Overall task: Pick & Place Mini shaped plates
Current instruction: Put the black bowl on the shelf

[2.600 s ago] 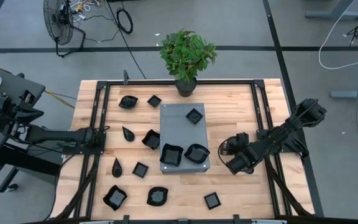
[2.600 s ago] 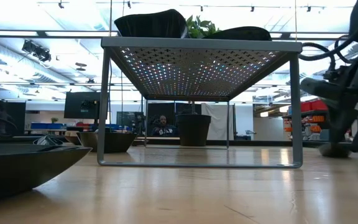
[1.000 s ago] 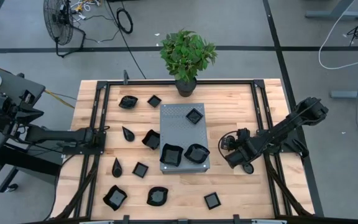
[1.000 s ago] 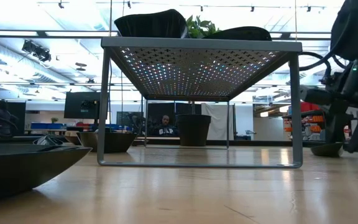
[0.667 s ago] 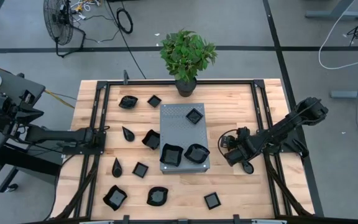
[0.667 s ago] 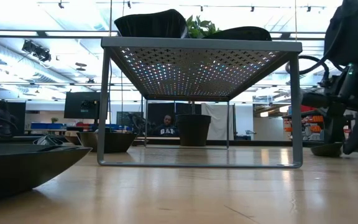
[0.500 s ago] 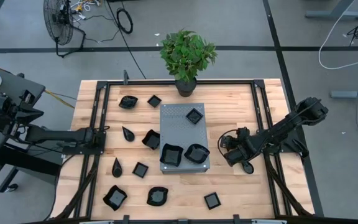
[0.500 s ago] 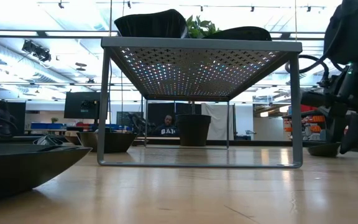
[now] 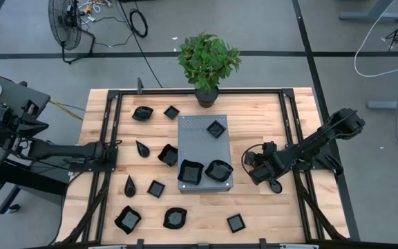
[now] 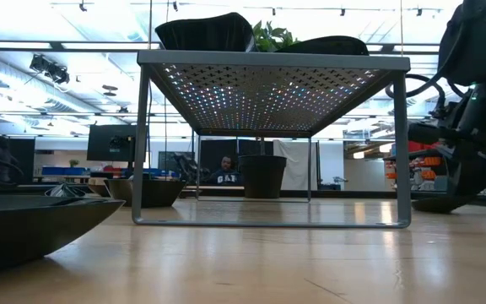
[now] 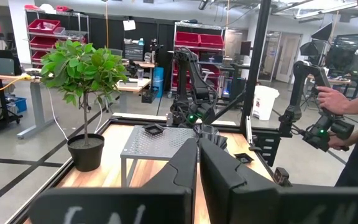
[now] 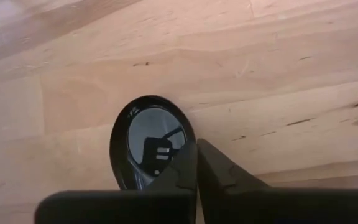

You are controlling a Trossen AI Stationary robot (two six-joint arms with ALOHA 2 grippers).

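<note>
My right gripper [image 9: 273,182] is down at the table's right side, shut on a small black teardrop-shaped mini plate [image 12: 149,142] that also shows in the high view [image 9: 276,187] and low view [image 10: 433,203]. Three mini plates [image 9: 215,128] [image 9: 190,171] [image 9: 218,169] sit on the grey perforated stand [image 9: 200,142]. Several more lie on the wood to the stand's left and near side, one of them [image 9: 235,223] close to the near edge. My left gripper [image 9: 118,145] waits shut at the table's left edge and shows shut in its wrist view [image 11: 197,152]. My right gripper pinches the plate's rim [image 12: 190,138] on one long side, one finger [image 12: 182,165] over the plate's inside and the other outside it. The fingers come from above, pointing down. The plate lies flat with its bottom on the table.
A potted plant [image 9: 208,61] stands at the table's far edge behind the stand. Black frame rails [image 9: 290,121] run along the table's left and right sides. Bare wood lies between the stand and the right rail. A person [image 11: 347,109] stands beyond the table in the left wrist view.
My right gripper has come down a little over the teardrop plate and shut its fingers on the plate's rim. The plate stays on the table.
</note>
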